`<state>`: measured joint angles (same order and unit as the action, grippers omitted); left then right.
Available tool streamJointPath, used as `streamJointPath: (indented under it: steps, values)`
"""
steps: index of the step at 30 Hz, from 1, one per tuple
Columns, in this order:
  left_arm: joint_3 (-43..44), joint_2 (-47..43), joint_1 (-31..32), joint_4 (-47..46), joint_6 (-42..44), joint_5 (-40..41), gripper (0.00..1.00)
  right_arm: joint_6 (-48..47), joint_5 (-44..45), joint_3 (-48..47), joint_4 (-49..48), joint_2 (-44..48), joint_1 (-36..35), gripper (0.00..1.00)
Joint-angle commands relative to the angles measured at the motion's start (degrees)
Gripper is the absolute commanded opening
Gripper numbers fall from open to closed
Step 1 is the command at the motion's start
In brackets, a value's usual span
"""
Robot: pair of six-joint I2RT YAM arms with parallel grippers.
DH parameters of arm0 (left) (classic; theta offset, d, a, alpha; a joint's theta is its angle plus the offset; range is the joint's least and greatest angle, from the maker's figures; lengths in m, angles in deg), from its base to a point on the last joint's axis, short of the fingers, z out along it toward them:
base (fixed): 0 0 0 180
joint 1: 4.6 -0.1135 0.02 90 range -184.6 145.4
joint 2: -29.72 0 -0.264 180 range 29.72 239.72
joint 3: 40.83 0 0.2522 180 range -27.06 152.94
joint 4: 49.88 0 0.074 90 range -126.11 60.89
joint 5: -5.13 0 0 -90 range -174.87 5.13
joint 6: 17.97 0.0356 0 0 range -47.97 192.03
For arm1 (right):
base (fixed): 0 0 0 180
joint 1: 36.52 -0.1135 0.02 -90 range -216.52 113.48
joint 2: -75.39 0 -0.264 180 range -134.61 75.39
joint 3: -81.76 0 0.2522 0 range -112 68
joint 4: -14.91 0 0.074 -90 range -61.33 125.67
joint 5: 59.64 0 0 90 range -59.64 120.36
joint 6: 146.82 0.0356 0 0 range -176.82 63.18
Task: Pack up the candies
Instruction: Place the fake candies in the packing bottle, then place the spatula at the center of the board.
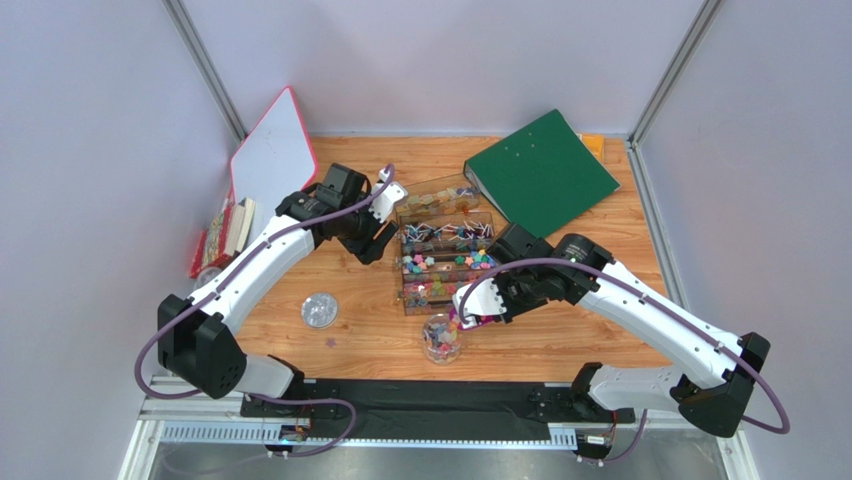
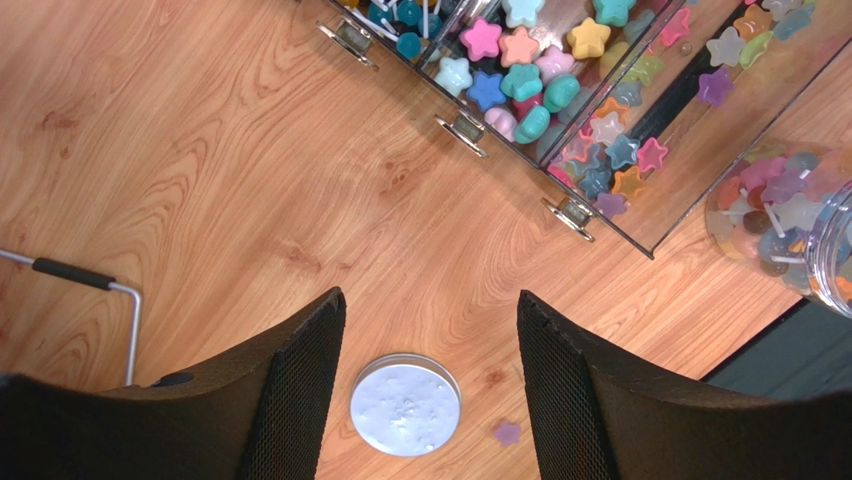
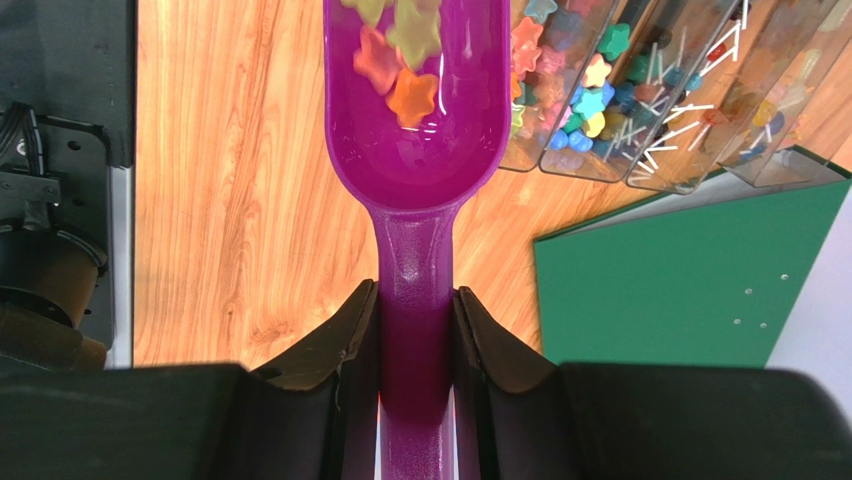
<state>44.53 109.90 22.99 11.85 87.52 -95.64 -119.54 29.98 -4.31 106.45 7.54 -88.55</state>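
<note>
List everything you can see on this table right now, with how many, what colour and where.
candies: many, mixed bright colours, in the box, the jar and the scoop
loose star candy: one, purple, on the table by the lid
box: one, clear, compartments, table centre
jar: one, clear, near side of the box
scoop: one, purple, in the right gripper
lid: one, silvery, left of the jar
binder: one, green, far right
whiteboard: one, white, red edge, far left
books: small stack, count unclear, left edge
table: one, wood
left gripper: open, empty, above bare table between the lid and the box
right gripper: shut on the scoop handle
</note>
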Motion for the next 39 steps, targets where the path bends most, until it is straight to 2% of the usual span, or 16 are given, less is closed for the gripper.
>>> streamJointPath:
  steps: [1,13,16,17,19,20,21,23,24,26,27,31,34,39]
  values:
    - [-0.4,-2.66,-0.17,-2.61,-1.51,-1.45,0.7,3.3,4.6,-3.45,9.14,-1.14,-2.19,0.0]
    - [-1.19,-3.81,-0.17,-4.28,-1.86,-1.54,0.7,4.09,9.08,-3.27,10.29,-2.02,-5.01,0.0]
    - [-0.76,-3.72,-0.17,-4.37,-2.39,-1.63,0.7,7.15,10.23,-2.66,9.33,-1.14,-3.26,0.0]
    - [-0.67,-3.98,-0.17,-4.37,-2.56,-1.19,0.7,8.39,8.22,-2.31,7.06,-0.53,-1.51,0.0]
    - [0.47,-4.33,-0.17,-4.2,-3.0,2.4,0.7,11.46,5.41,-0.56,3.98,2.02,6.12,0.0]
    - [0.91,-4.68,-0.17,-4.28,-3.09,4.5,0.7,12.35,2.96,0.41,0.05,2.98,9.28,0.0]
    - [1.35,-4.68,-0.17,-4.63,-2.92,8.44,0.71,13.49,1.8,1.72,-2.17,3.86,15.84,0.0]
    - [3.55,-3.9,-0.17,-4.2,-1.44,10.49,0.72,16.12,-1.96,5.94,-8.91,6.41,22.2,0.0]
    - [4.25,-3.72,-0.17,-3.85,-1.42,12.24,0.81,17.09,-2.86,7.35,-11.05,7.03,28.15,0.0]
    - [6.18,-2.23,-0.17,-3.15,-1.95,13.13,0.91,20.16,-5.93,11.65,-17.09,8.35,33.98,0.0]
    - [6.97,-1.35,-0.17,-2.62,-2.3,12.7,0.94,21.31,-6.64,12.97,-19.22,8.61,39.76,0.0]
    - [14.16,5.76,-0.17,4.04,-4.23,12.35,0.92,27.29,-10.69,17.38,-28.54,6.6,51.49,0.0]
    - [19.0,12.44,-0.17,8.18,-5.55,11.21,0.85,32.73,-13.14,17.38,-34.52,1.42,60.54,0.0]
    - [20.69,18.34,0.0,6.8,-6.08,10.68,0.82,40.3,-14.56,17.38,-42.26,-5.61,70.9,0.0]
